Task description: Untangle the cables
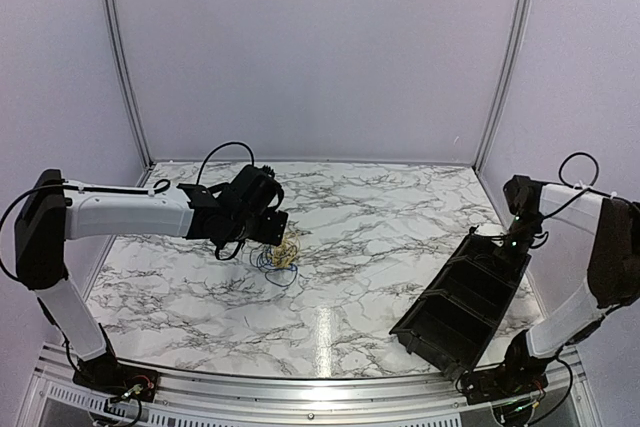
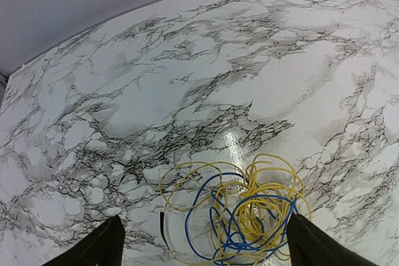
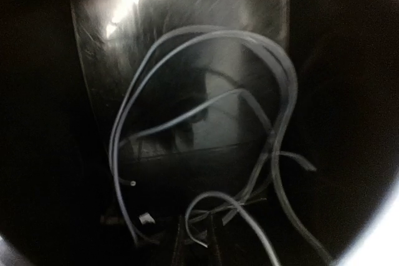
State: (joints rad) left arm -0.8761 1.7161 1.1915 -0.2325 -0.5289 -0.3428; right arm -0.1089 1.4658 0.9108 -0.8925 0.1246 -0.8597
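Marble-veined table (image 1: 380, 217) between pale walls, viewed from above. Left gripper (image 1: 272, 237) low over tangled yellow and blue cables (image 1: 284, 255), left of centre. Right gripper (image 1: 513, 239) at far end of black tray (image 1: 455, 312), by right edge.

From left wrist: fingers (image 2: 100, 247) spread wide, holding nothing, flanking same yellow and blue cables (image 2: 240, 216), heaped loose on bare marble.

From right wrist: dim tray interior, thin pale cable loops (image 3: 206, 91) lying inside one compartment. Jaws lost in shadow; impossible to tell whether parted or closed.
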